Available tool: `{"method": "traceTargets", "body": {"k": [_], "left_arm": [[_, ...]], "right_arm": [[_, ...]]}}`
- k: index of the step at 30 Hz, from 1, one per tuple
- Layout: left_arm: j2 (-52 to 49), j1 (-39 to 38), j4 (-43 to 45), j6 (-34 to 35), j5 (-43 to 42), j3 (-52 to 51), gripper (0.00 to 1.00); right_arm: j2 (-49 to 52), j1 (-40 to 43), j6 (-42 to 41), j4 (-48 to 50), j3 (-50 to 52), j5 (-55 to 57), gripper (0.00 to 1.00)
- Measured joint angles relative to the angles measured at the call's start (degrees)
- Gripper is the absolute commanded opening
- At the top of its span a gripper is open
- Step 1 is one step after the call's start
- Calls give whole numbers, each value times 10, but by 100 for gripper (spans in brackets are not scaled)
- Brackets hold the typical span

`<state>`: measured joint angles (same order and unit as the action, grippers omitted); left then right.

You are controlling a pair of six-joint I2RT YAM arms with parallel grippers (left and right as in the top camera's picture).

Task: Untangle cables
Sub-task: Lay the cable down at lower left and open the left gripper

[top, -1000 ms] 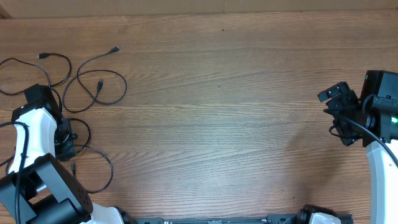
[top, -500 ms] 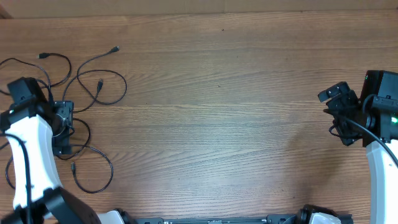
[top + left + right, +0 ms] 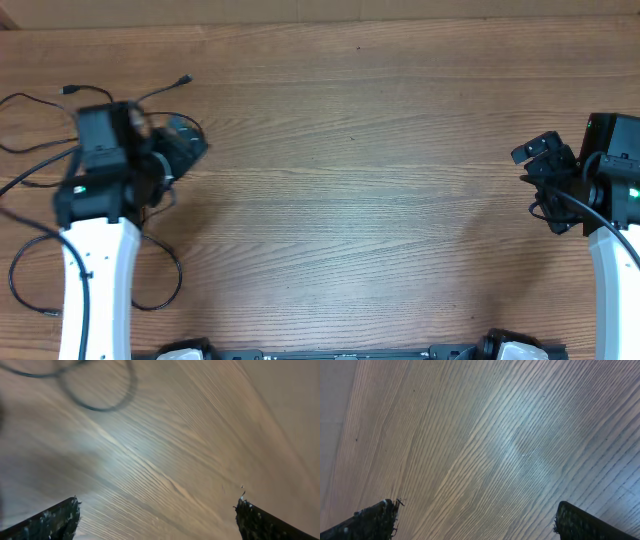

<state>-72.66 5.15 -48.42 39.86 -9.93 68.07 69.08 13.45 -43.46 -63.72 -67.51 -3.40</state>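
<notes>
Swung forward over the cables (image 3: 163,89), my left gripper (image 3: 180,143) gapes empty, strands trailing left behind it; right gripper (image 3: 538,180), open too, sits well apart.

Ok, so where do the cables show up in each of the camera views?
Overhead: the cables lie as loose strands and loops at the far left of the table.
Left wrist: one blurred loop of cable at the top left.
Right wrist: not in it.
Shared landmark: the wood-grain table fills the background of all three views.
</notes>
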Motion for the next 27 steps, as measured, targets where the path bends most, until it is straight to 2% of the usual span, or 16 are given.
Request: {"method": "traceTargets", "body": {"k": [5,9,13,17,23,27], "left_arm": [[1,-106,2,-9,61,0,100],[20,-158,-10,-9,126,0,100],[65,-167,-21,-11,178,0,99],[117,-167,-29,-70,224,0,99],[210,-167,-65,-123,244,0,100],[315,-167,-84,-137,249,3,100]], "right_arm": [[0,0,0,0,0,0,100],[0,0,0,0,0,0,100],[0,0,0,0,0,0,100],[0,0,0,0,0,0,100],[0,0,0,0,0,0,100],[0,0,0,0,0,0,100]]}}
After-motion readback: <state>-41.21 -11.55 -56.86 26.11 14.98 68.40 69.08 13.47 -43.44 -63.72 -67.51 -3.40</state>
